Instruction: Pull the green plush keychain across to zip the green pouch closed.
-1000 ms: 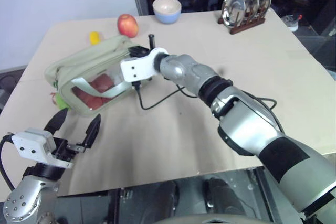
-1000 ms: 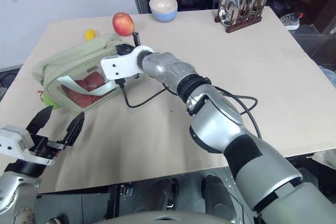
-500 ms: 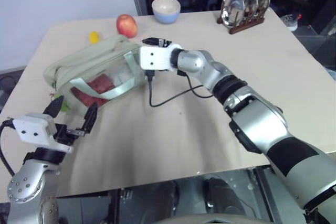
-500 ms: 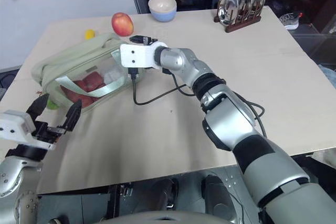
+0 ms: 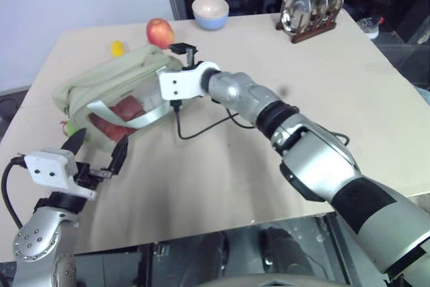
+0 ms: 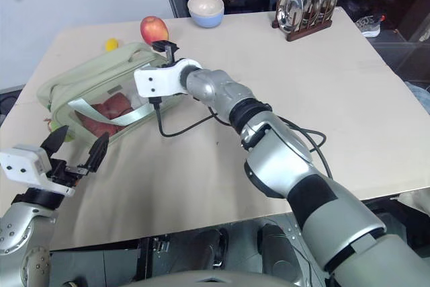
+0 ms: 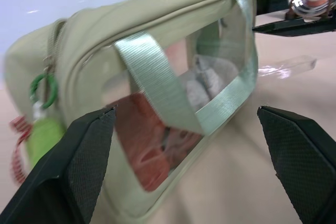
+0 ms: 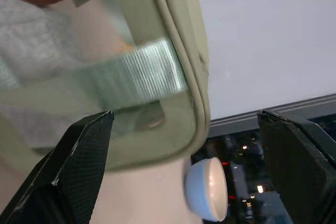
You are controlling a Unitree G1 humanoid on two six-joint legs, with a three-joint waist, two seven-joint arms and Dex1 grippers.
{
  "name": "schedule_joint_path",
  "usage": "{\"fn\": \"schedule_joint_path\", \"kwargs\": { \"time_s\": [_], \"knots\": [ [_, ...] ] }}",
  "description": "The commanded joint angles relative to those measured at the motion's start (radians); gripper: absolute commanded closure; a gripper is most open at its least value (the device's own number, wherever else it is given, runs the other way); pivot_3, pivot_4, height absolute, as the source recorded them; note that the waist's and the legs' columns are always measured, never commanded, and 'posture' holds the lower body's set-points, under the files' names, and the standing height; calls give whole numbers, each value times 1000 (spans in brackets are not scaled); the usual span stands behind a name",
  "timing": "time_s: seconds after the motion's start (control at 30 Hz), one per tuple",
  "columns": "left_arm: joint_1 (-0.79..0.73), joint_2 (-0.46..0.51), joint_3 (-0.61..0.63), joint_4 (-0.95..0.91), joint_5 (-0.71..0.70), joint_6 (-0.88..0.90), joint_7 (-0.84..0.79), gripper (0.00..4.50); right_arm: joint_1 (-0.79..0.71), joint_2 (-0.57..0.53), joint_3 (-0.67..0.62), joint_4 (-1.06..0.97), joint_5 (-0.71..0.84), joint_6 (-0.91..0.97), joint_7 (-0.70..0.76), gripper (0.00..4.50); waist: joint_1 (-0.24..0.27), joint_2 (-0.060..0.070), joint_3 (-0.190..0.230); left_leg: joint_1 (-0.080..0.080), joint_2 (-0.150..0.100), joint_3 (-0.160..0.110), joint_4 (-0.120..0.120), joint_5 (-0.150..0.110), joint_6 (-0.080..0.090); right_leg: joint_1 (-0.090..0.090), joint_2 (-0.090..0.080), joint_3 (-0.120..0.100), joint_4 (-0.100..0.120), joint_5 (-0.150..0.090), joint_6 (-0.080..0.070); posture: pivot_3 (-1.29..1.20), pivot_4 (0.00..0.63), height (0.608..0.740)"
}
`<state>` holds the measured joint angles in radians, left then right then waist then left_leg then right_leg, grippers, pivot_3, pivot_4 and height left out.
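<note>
Hanging green plush keychain beside green pouch, both end effectors spread, empty

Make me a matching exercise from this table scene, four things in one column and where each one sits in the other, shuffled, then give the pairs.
Things:
1. red apple
2. pale blue-and-cream bowl
3. lime-green plush keychain
4. wooden rack of shiny metal plates

Places:
A. hanging at the end of the sage-green fabric pouch nearest the left end effector
B. far right part of the table
C. just behind the pouch, beside a small yellow object
D. far edge of the table, middle

Pairs: 1-C, 2-D, 3-A, 4-B
</note>
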<state>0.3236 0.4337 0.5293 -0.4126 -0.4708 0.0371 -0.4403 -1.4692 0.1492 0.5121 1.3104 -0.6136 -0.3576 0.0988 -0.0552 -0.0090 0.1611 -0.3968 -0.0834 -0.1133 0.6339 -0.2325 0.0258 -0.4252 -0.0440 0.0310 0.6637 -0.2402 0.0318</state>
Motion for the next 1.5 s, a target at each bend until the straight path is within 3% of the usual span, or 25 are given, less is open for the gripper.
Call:
{"fn": "schedule_joint_path", "kwargs": {
  "time_s": [0.03, 0.27, 0.3, 0.7, 0.77, 0.83, 0.93, 1.03, 1.27, 1.5],
  "knots": [
    [26, -13, 44, -64, 4, -24, 21, 0, -48, 19, 9, 4, -19, 11, -58, 856, 3, 0, 0, 0, 0, 0, 0, 0, 0, 0, 0, 0, 0, 0, 0, 0, 150, 740],
    [75, -47, 61, -98, 8, -35, 43, 0, -59, 19, 8, 13, -28, -12, -59, 4255, 6, 0, 0, 0, 0, 0, 0, 0, 0, 0, 0, 0, 0, 0, 0, 0, 150, 740],
    [76, -49, 61, -99, 8, -36, 43, 0, -57, 18, 7, 13, -26, -15, -57, 4390, 6, 0, 0, 0, 0, 0, 0, 0, 0, 0, 0, 0, 0, 0, 0, 0, 150, 740],
    [49, -50, 39, -58, 22, -51, 31, 0, 2, -73, -47, -41, 41, -94, 28, 4390, 11, 0, 0, 0, 0, 0, 0, 0, 0, 0, 0, -2, 0, 0, 0, 0, 150, 740],
    [37, -48, 34, -45, 22, -49, 27, 0, 33, -75, -120, -67, 137, -73, 134, 4390, 11, 0, 0, 0, 0, 0, 0, 0, 0, 0, 0, -2, 0, 0, 0, 0, 150, 740],
    [26, -45, 23, -30, 25, -48, 18, 0, 74, -37, -251, -104, 318, 18, 348, 4390, 11, -1, 0, 0, 0, 0, 0, 0, 0, 1, 0, -2, 0, 0, 0, 0, 150, 740],
    [1, -38, 6, -11, 27, -46, 8, 0, 129, 18, -351, -190, 477, 153, 537, 3513, 3, 0, 0, 1, 1, 0, 0, 0, 0, 1, 1, -1, 0, 0, 0, 0, 150, 740],
    [-18, -29, 5, 1, 28, -45, 1, 0, 180, 62, -392, -284, 569, 331, 621, 2145, 4, 0, 0, 0, 1, -1, 0, 0, 0, 1, 1, 0, 1, 0, 0, 0, 150, 740],
    [-5, -31, 18, -13, 23, -42, -5, 0, 185, 140, -478, -339, 726, 611, 559, 2145, 13, 0, 0, 0, 1, -1, 1, 0, 0, 1, 0, 0, 0, 1, -1, 0, 150, 740],
    [29, -36, 30, -37, 17, -41, 3, 0, 145, 179, -503, -356, 824, 704, 542, 2145, 12, 0, 0, -1, 1, -1, 1, 0, 0, 0, 0, 0, 0, 1, -1, 0, 150, 740]
  ]
}}
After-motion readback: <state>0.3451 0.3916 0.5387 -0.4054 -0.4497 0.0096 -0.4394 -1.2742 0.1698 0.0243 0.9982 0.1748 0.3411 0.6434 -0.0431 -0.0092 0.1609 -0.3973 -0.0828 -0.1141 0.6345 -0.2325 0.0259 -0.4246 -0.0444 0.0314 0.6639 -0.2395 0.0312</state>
